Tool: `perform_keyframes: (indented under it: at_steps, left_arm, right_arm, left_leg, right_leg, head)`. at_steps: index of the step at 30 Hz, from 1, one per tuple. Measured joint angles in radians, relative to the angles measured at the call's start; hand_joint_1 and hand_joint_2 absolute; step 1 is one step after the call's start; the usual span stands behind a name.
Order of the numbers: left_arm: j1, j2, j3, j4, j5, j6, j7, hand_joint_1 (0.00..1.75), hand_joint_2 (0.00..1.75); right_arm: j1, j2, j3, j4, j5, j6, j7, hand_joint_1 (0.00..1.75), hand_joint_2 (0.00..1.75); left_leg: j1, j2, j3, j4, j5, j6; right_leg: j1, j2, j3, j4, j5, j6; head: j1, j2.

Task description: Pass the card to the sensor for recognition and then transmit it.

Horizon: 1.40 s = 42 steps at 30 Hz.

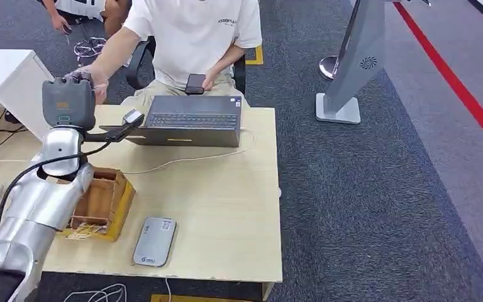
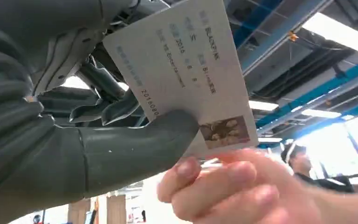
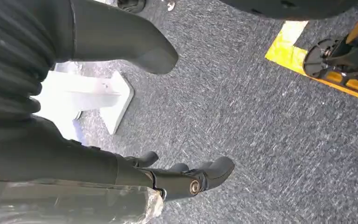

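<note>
Card [image 2: 186, 74] sits pinched in my left hand [image 2: 98, 140], my thick thumb pressed across its lower face and my darker fingers behind it, so that hand is clamped on it. I have the arm raised over the far left corner of the table [image 1: 226, 207], toward the person [image 1: 195, 38] seated behind the laptop [image 1: 192, 119]. In the left wrist view the person's hand [image 2: 228, 186] is right at the card's free edge, fingertips touching or nearly touching it; blur keeps me from telling whether they have a grip.

I judge the recognition step to be done with, since the sensor [image 1: 155, 241] lies flat near the table's front edge, well apart from the card. The step in hand is the handover.

The next move calls for me to hold steady until the person's fingers close on the card, then ease my thumb off so it slides free without bending. Letting go too soon could drop it onto the laptop or table.

My right hand [image 3: 182, 179] hangs low over the carpet, fingers loosely curled and apart, holding nothing.
</note>
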Motion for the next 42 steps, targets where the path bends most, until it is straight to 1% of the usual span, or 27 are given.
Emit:
perform_keyframes:
  at_steps: [3,5,6,10,13,23,27,30,31,33,35,37,39,42]
  left_arm:
    - [-0.032,-0.015,-0.021,0.063,0.000,0.007,-0.008,1.75,1.75]
    - [-0.043,-0.022,-0.028,0.087,0.000,0.006,-0.009,1.75,1.75]
    - [-0.047,-0.025,-0.032,0.094,0.000,0.002,-0.011,0.00,1.75]
    - [-0.053,-0.046,-0.053,0.111,0.000,-0.032,-0.020,0.00,1.75]
    - [-0.054,-0.062,-0.063,0.118,0.000,-0.035,-0.020,0.00,1.75]
    - [-0.058,-0.079,-0.071,0.127,0.000,-0.031,-0.023,0.00,1.75]
    - [-0.047,-0.095,-0.072,0.122,0.000,-0.008,-0.033,0.00,1.75]
    - [0.007,-0.118,-0.071,0.062,0.000,-0.003,-0.070,0.00,1.75]
    - [0.032,-0.129,-0.070,0.018,0.000,0.000,-0.085,0.00,1.75]
    - [0.088,-0.138,-0.070,-0.061,0.000,-0.001,-0.087,0.00,1.75]
    - [0.152,-0.155,-0.070,-0.161,0.000,0.006,-0.107,0.00,1.75]
    - [0.230,-0.158,-0.070,-0.265,0.000,0.030,-0.131,0.00,1.75]
    - [0.322,-0.159,-0.071,-0.374,0.000,0.064,-0.138,0.00,1.75]
    - [0.458,-0.140,-0.075,-0.534,0.000,0.122,-0.144,0.00,1.75]
  right_arm:
    - [-0.004,0.000,0.006,0.000,0.003,0.005,0.004,0.00,1.75]
    - [-0.006,0.000,0.008,0.000,0.003,0.007,0.005,0.00,1.75]
    - [-0.006,0.000,0.008,0.000,0.005,0.008,0.007,0.00,1.75]
    - [-0.008,0.000,0.014,0.000,0.007,0.012,0.014,0.00,1.75]
    - [-0.010,0.000,0.018,0.000,0.007,0.012,0.014,0.00,1.75]
    - [-0.009,0.000,0.024,0.000,0.007,0.012,0.011,0.00,1.75]
    - [-0.009,0.000,0.025,0.000,0.007,0.012,0.006,0.00,1.75]
    - [-0.007,0.000,0.026,0.000,0.002,0.011,0.008,0.00,1.75]
    - [-0.006,0.000,0.026,0.000,-0.003,0.010,0.007,0.00,1.75]
    - [-0.003,0.000,0.026,0.000,-0.005,0.008,0.005,0.00,1.75]
    - [0.003,0.000,0.026,0.000,-0.015,0.005,0.001,0.00,1.75]
    - [0.013,0.000,0.025,0.000,-0.025,-0.005,-0.001,0.00,1.75]
    - [0.021,0.000,0.022,0.000,-0.036,-0.011,0.000,0.00,1.75]
    - [0.030,0.000,0.015,0.000,-0.050,-0.013,0.005,0.00,1.75]
  left_leg:
    - [0.000,0.000,-0.001,0.000,0.000,0.000]
    - [0.000,0.000,-0.001,0.000,0.000,0.000]
    - [0.000,0.000,-0.001,0.000,0.000,0.000]
    - [0.000,-0.001,-0.002,0.000,0.000,0.000]
    - [0.000,0.000,-0.002,0.000,0.000,0.000]
    - [0.000,0.000,-0.002,0.000,0.000,0.000]
    - [0.000,0.000,-0.002,0.000,0.000,0.000]
    - [-0.001,0.000,-0.002,0.000,0.000,0.000]
    - [-0.001,0.000,-0.002,0.000,0.000,0.000]
    - [-0.001,0.000,-0.002,0.000,-0.001,0.001]
    - [-0.002,0.001,-0.002,0.000,-0.002,0.001]
    - [-0.002,0.002,-0.002,0.000,-0.003,0.002]
    - [-0.002,0.002,-0.002,0.000,-0.003,0.002]
    - [-0.002,0.002,-0.002,0.000,-0.004,0.002]
  right_leg:
    - [0.000,-0.001,0.000,0.000,0.000,0.000]
    - [0.000,0.000,-0.001,0.000,0.000,0.000]
    - [0.000,0.000,-0.001,0.000,0.000,0.000]
    - [0.000,-0.001,-0.001,0.000,0.000,0.000]
    - [0.000,-0.001,-0.001,0.000,0.000,0.000]
    - [0.000,0.000,-0.001,0.000,0.000,0.000]
    - [0.000,-0.001,-0.001,0.000,0.000,0.000]
    - [0.000,-0.001,-0.001,0.000,0.000,0.000]
    - [-0.001,-0.001,-0.001,0.000,0.000,0.000]
    - [-0.001,-0.001,-0.001,0.000,0.000,0.000]
    - [-0.001,0.001,-0.001,0.000,0.000,0.000]
    - [-0.001,0.001,-0.002,0.000,-0.001,0.001]
    - [-0.001,0.001,-0.002,-0.001,-0.001,0.001]
    - [-0.001,0.002,-0.003,-0.001,-0.003,0.001]
  head:
    - [0.000,0.000]
    - [0.000,0.000]
    - [0.000,0.000]
    - [0.000,0.000]
    - [0.000,0.000]
    - [0.000,0.000]
    - [0.000,0.000]
    - [0.000,0.000]
    - [0.000,0.000]
    - [0.000,0.000]
    - [0.000,0.000]
    - [-0.001,0.000]
    - [0.000,0.000]
    - [-0.001,0.000]
